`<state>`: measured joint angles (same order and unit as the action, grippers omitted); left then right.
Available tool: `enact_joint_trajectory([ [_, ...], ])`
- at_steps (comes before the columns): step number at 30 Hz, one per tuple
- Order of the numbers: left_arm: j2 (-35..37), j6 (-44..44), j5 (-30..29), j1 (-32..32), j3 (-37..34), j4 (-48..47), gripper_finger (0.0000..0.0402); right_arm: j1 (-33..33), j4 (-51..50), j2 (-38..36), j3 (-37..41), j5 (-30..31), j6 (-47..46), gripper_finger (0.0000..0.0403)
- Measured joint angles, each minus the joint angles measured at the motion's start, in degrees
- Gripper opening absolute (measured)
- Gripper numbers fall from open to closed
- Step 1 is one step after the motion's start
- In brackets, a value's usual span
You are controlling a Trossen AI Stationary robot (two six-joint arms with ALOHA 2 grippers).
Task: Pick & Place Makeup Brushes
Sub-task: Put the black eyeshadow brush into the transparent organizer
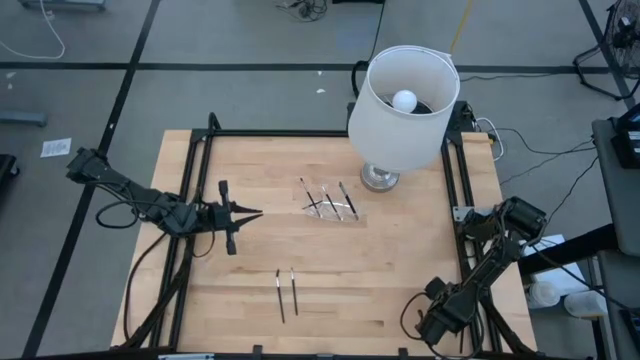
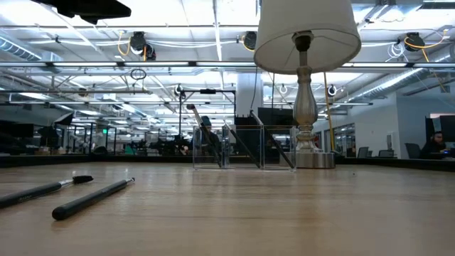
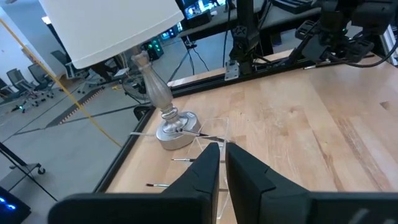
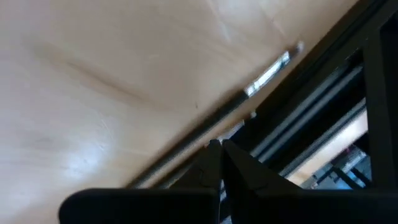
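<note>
Two thin dark makeup brushes lie side by side on the wooden table near its near edge, and show in the low view as makeup brushes. Several more stand slanted in a clear holder near the lamp, leaning on its walls. My left gripper is shut, above the table left of the holder and pointing at it; the holder lies just ahead of its tips. My right gripper is shut, low at the table's near right corner beside another brush lying along the rail. My right gripper's shut tips stand right beside that brush's dark handle, which lies flat on the table by the right rail. Whether they touch it, I cannot tell.
A lamp with a white shade stands on a silver base at the far right of the table, close behind the holder. Black rails frame the table. Open wood lies between the holder and the two loose brushes.
</note>
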<state>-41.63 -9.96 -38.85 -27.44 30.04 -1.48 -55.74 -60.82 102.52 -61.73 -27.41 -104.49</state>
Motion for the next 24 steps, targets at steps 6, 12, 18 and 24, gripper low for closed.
enact_joint_trajectory([
  [6, 0.01, -0.02, 0.0, 0.0, 0.0, 0.02, 0.0037, 0.01, 0.32, 0.0, 0.24, 2.52, -1.11, 0.0],
  [12, 0.0, -0.02, 0.0, -0.01, 0.0, 0.1, 0.0037, -1.01, 3.21, 0.0, 2.74, 1.53, -2.12, 0.0],
  [18, 0.01, -0.02, 0.0, 0.0, -0.01, 0.28, 0.0037, -1.34, 8.03, -0.04, 5.13, 1.36, -2.71, 0.0],
  [24, 0.02, 0.0, 0.0, -0.02, -0.02, 0.35, 0.0037, -0.83, 9.6, -0.15, 5.7, 1.35, -2.55, 0.0],
])
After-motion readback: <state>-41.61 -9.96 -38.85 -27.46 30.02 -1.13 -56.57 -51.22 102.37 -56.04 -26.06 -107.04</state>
